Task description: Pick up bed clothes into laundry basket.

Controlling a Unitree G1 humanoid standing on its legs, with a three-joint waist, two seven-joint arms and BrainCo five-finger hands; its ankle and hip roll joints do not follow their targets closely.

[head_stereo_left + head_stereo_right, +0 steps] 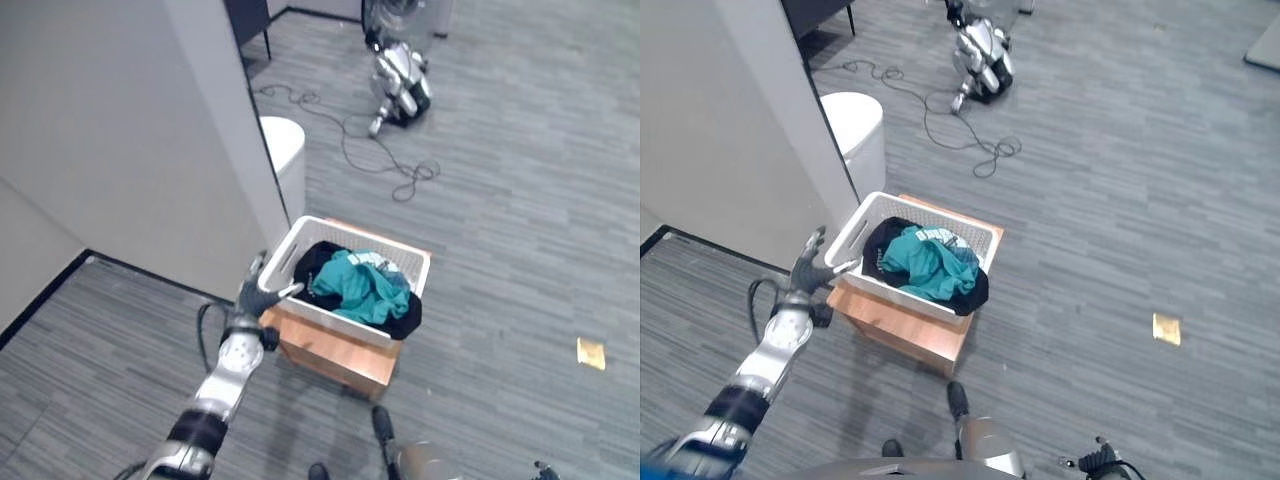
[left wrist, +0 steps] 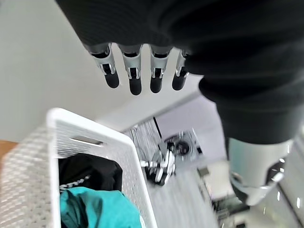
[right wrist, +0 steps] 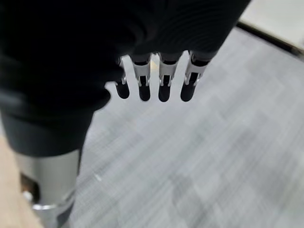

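Observation:
A white laundry basket stands on a low wooden box on the grey carpet. It holds a teal garment lying over black clothes. My left hand hovers at the basket's near left corner, by the rim, fingers straight and holding nothing. In the left wrist view those fingers reach out above the basket's rim, with the teal cloth inside. My right hand hangs over bare carpet with its fingers straight and nothing in it.
A grey partition wall runs along the left, close to the basket. A white round bin stands at the wall's end. Farther back, another robot lies on the floor with a loose cable. A yellow scrap lies on the right.

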